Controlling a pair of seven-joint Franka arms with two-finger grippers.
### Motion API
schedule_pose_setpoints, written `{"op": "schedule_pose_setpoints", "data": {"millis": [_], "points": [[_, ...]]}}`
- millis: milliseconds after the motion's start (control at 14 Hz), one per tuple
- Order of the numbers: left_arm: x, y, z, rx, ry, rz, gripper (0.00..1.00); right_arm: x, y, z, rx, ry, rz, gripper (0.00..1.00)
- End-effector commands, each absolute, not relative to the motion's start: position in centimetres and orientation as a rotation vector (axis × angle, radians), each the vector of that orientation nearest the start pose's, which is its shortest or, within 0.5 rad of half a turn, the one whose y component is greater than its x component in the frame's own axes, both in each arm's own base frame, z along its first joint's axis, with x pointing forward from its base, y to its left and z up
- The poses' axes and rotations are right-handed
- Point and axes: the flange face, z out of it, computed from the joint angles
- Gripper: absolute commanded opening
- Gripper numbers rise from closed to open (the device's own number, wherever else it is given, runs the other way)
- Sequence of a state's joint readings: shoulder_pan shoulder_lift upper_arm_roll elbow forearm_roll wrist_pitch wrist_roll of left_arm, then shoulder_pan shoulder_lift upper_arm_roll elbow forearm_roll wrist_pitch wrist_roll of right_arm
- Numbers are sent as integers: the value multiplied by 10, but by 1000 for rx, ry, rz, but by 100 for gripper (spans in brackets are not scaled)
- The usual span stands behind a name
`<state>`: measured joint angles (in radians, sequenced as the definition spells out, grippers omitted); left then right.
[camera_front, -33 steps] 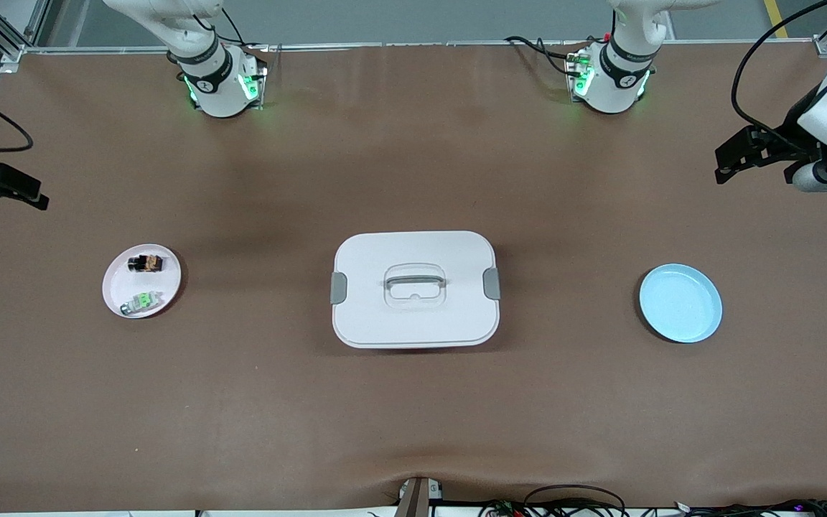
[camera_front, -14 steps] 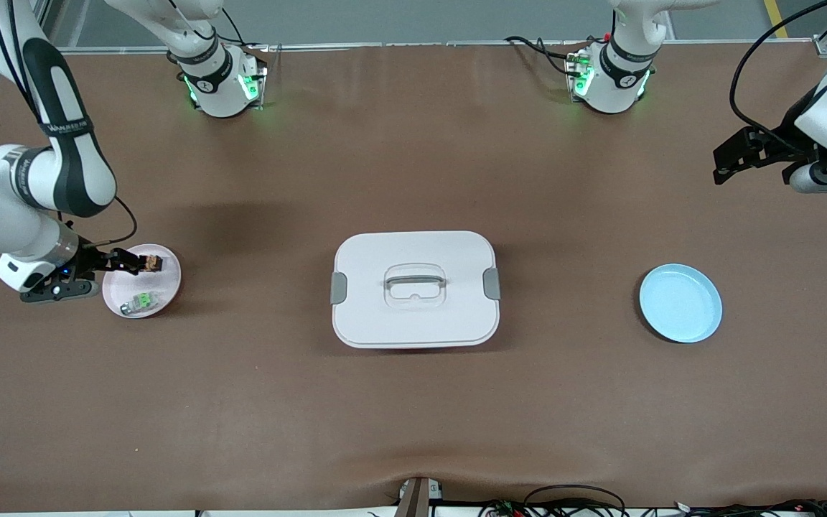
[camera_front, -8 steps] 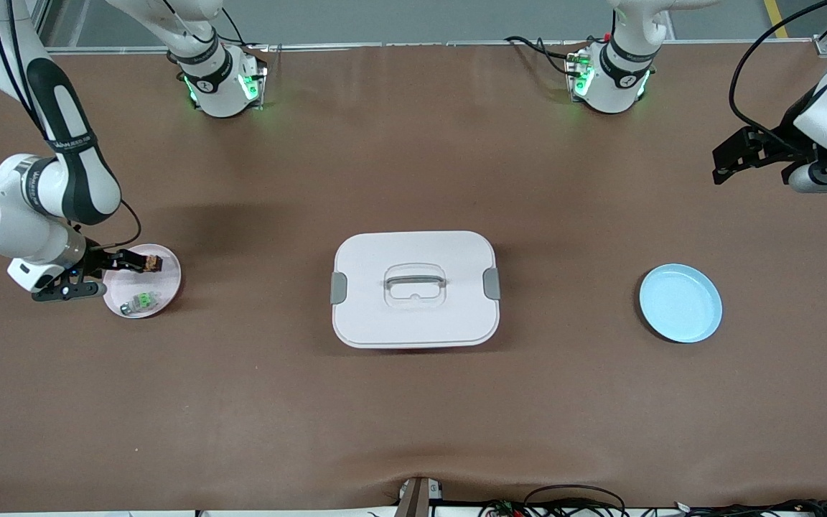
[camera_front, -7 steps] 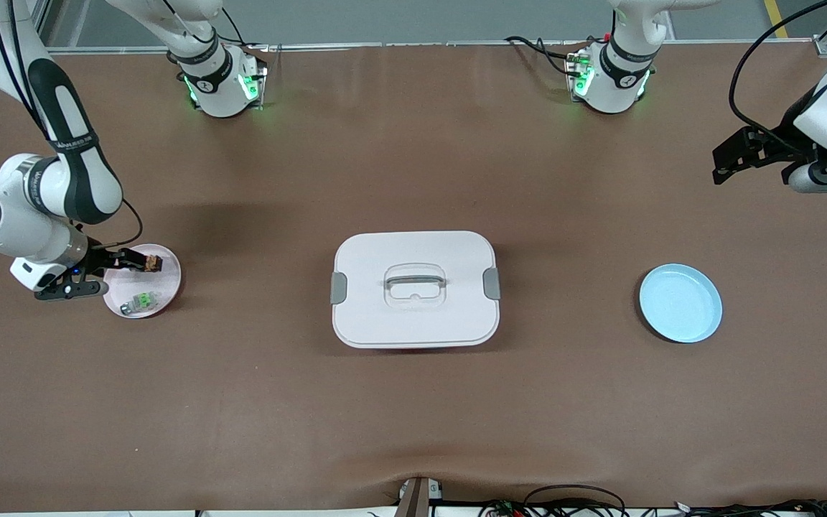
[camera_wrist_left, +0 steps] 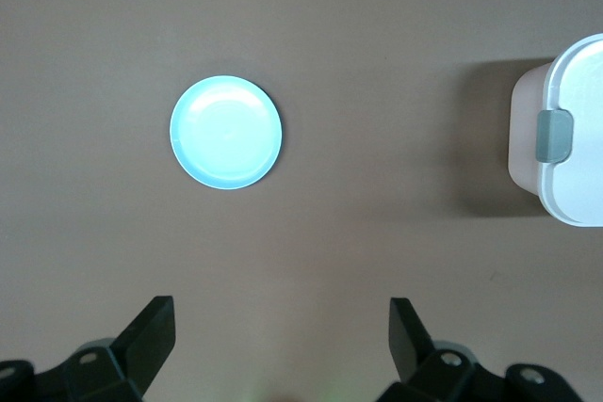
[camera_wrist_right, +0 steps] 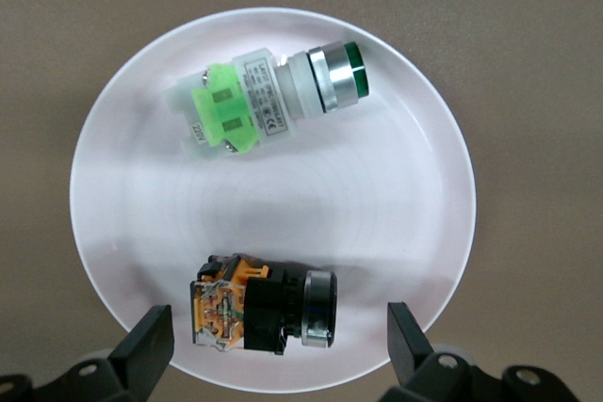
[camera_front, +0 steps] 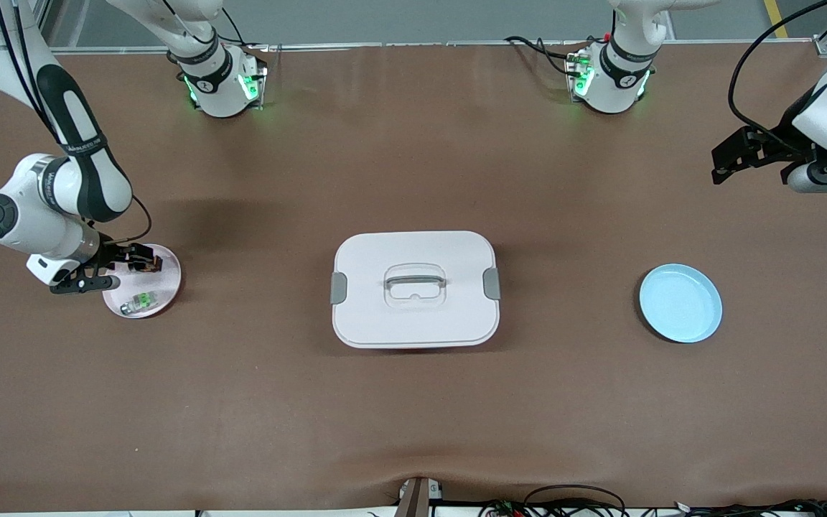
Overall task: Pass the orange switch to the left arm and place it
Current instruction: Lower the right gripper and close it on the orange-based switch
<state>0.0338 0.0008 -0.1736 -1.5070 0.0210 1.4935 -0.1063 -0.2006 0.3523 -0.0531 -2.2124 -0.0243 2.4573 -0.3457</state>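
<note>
1. The right hand [camera_front: 142, 260] is hovering, fingers spread wide, over the orange switch [camera_wrist_right: 262, 302] lying on the pink plate [camera_wrist_right: 415, 261]; closing off-centre is probably risking nudging the green switch [camera_wrist_right: 268, 103].
2. The left hand [camera_front: 733, 154], also wide, is waiting near the blue plate [camera_front: 680, 303]; a low carry is risking clipping the box [camera_front: 414, 289] mid-bench.

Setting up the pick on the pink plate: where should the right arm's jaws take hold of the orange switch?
Grip the orange switch across its blocky black-and-orange body, coming straight down. It lies on its side on the pink plate, well apart from the green switch, and the right gripper sits over it with jaws open wide. The round end would likely slip.
</note>
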Motion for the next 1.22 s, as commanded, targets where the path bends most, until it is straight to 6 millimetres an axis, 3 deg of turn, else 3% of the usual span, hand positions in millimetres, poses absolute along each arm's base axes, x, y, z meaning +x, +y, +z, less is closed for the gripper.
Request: {"op": "schedule_pose_setpoints", "data": {"millis": [0, 1146], "points": [[542, -76, 652, -3119, 62, 22, 100, 517, -141, 203, -3128, -156, 176, 100], [543, -73, 652, -3120, 52, 20, 100, 511, -133, 175, -3092, -67, 151, 100]]}}
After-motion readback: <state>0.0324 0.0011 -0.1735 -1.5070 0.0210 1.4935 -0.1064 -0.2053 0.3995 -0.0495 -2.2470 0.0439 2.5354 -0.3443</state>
